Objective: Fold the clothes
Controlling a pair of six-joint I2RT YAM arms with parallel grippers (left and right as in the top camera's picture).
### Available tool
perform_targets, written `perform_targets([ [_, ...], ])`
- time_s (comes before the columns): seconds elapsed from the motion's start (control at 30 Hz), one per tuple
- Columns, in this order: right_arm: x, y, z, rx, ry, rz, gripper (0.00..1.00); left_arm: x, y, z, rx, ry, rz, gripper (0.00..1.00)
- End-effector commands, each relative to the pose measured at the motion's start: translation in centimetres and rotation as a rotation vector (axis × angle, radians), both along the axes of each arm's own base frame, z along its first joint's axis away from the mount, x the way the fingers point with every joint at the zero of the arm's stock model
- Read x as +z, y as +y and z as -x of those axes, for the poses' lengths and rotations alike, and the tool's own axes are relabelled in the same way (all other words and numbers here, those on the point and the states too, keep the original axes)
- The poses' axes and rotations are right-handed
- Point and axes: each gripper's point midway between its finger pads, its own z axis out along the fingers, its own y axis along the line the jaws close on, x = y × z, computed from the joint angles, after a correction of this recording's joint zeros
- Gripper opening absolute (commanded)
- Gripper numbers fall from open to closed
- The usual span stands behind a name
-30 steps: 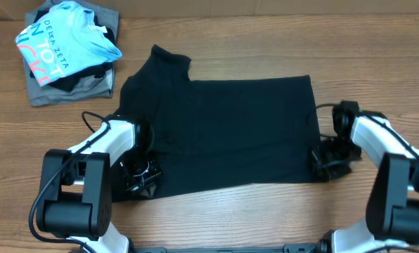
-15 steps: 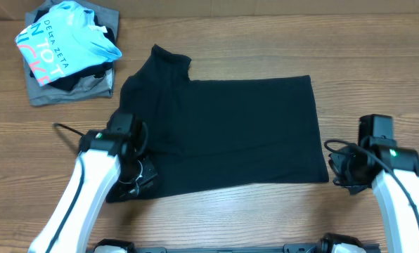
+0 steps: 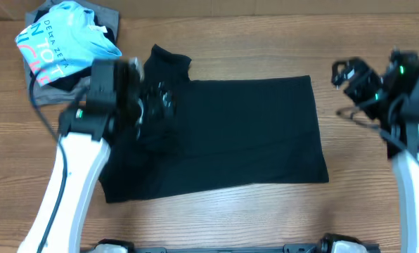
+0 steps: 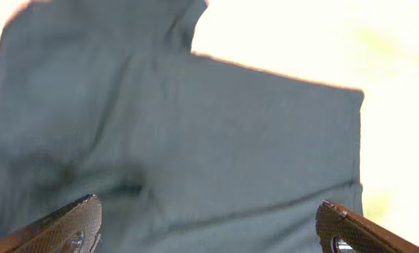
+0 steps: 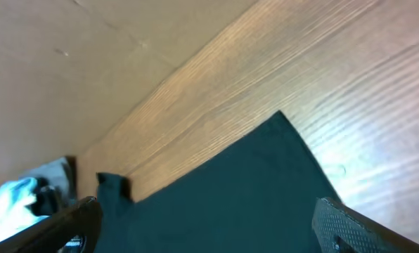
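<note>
Currently between folds, as I judge it: the black T-shirt (image 3: 230,133) lies flat at the middle of the table (image 3: 266,218) as a rough rectangle, with one sleeve or collar end poking out toward 11 o'clock, and neither pincer holds it. The left gripper (image 3: 155,100) hovers over the shirt's 10 o'clock part. Its fingers (image 4: 76,221) stand wide apart in the wrist view, with only cloth below them and nothing between. The right gripper (image 3: 350,74) hangs off the cloth at 2 o'clock from the shirt, above bare wood, and its fingers (image 5: 350,225) are likewise spread and empty. The next move probably calls for a fresh pinch on an edge or corner, most likely the stray piece at 11 o'clock, taking the thin fabric without dragging the layers beneath. Hard to make out: the left gripper is motion-blurred from overhead, so its height above the cloth is uncertain. The left arm covers the shirt's 9 o'clock edge and part of the grey garment (image 3: 37,95) under the light blue shirt (image 3: 62,46) at 10 o'clock. No neck label shows. The layer count cannot be read off black on black. The left wrist view is washed out.
</note>
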Motion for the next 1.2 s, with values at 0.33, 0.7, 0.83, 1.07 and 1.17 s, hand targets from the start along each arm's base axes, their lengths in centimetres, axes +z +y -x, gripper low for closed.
perform_targets([
  [0.33,-12.8,-0.1,-9.7,0.127,0.222,0.051,1.0,-9.7,-3.8,-16.2,-0.15,-0.03,-0.222,1.0],
  [0.7,-19.3,1.2,-11.4,0.116,0.321,0.359,1.0,-18.4,-4.3,-20.3,-0.14,-0.049,-0.334,1.0],
  [0.83,-21.6,1.6,-11.7,0.117,0.349,0.372,1.0,-20.0,-4.5,-20.7,-0.141,-0.05,-0.334,0.98],
  [1.07,-23.3,1.5,-11.6,0.121,0.377,0.371,0.88,-22.3,-4.4,-20.7,-0.141,-0.027,-0.344,0.72],
  [1.17,-23.2,1.5,-11.9,0.118,0.365,0.371,0.7,-22.4,-4.2,-21.0,-0.131,-0.037,-0.354,0.54],
])
